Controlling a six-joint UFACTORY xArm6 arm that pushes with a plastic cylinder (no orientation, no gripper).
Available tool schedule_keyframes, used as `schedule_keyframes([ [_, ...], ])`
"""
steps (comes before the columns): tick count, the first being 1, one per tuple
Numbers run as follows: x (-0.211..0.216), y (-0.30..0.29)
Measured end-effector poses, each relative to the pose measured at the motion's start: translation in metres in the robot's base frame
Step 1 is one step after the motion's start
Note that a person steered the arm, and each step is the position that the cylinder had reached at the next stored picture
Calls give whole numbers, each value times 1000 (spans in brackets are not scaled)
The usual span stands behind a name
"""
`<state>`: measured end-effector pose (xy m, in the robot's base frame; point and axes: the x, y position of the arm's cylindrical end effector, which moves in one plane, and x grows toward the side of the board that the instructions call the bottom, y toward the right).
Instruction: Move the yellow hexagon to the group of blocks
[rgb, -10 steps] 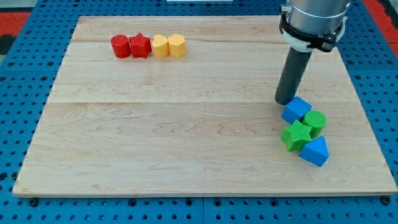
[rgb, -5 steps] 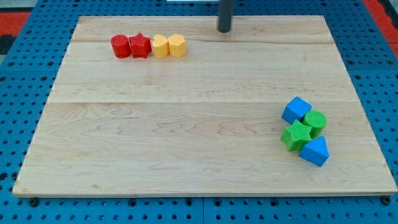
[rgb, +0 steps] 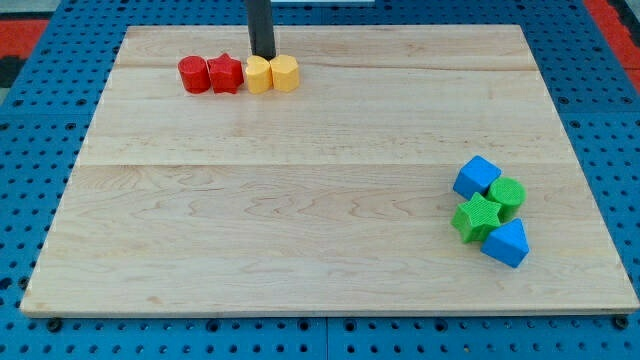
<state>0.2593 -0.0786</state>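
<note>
The yellow hexagon (rgb: 285, 73) sits near the view's top left, at the right end of a row with a second yellow block (rgb: 258, 74), a red star (rgb: 226, 73) and a red cylinder (rgb: 193, 74). My tip (rgb: 263, 55) stands just above that row, right behind the second yellow block and slightly left of the hexagon. A group of blocks lies at the view's lower right: a blue cube (rgb: 477, 176), a green cylinder (rgb: 507, 193), a green star (rgb: 477, 217) and a blue triangular block (rgb: 505, 242).
The wooden board (rgb: 300, 230) lies on a blue pegboard surface (rgb: 30, 200). The row of blocks is close to the board's top edge.
My tip left the blue cube at the lower right, swept along the board's top edge and now stands behind the yellow blocks. No block has moved.
</note>
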Motion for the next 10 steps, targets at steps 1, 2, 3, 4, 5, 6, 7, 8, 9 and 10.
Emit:
schedule_keyframes([
  [1, 10, 4],
  [2, 23, 17],
  [3, 34, 39],
  [4, 39, 63],
  [5, 53, 85],
  [6, 74, 97],
  [7, 101, 110],
  [8, 122, 122],
  [9, 140, 139],
  [10, 146, 160],
])
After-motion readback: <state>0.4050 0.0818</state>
